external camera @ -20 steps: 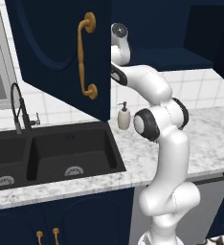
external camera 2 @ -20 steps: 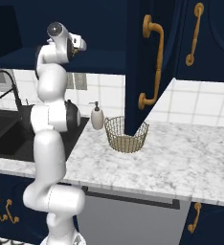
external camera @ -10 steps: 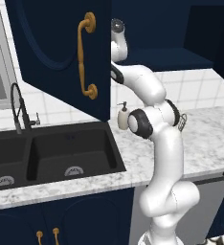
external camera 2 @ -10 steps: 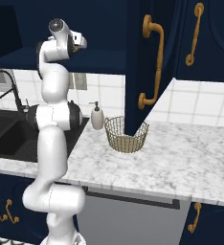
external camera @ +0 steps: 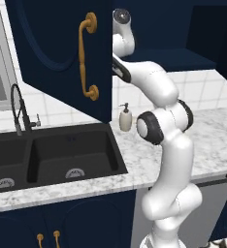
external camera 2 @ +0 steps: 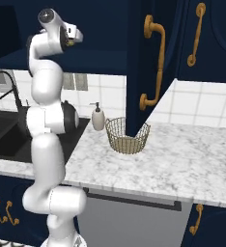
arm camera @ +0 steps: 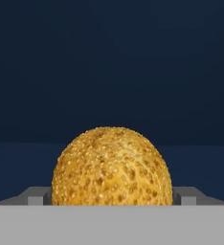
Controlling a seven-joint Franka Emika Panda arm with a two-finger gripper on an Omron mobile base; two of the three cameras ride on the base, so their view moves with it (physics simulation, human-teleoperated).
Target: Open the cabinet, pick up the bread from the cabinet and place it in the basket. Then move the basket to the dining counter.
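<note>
We see a kitchen with a glossy white arm reaching up into a navy-blue wall cabinet. The cabinet's door stands swung open; it is flat and dark, with an arched panel and a long curved brass handle. In the hand view the bread sits close in front of the tool, held up off the dark cabinet shelf. The bread is a round dome, golden-orange, with a rough, seeded, pitted crust. The tool's two small grey fingertips stand wide apart, one at each side of the bread's base, holding it.

Below, the tabletop is a smooth white-grey marbled slab. On it stands the basket, a round bowl of thin golden-tan wire mesh that we can see through, just beside the lower edge of the open door. A small cream soap bottle with a pump top stands near the basket, against the white tiled wall. Further along, a matte black double sink is set into the slab, with a dark coiled-spring tap behind it.
</note>
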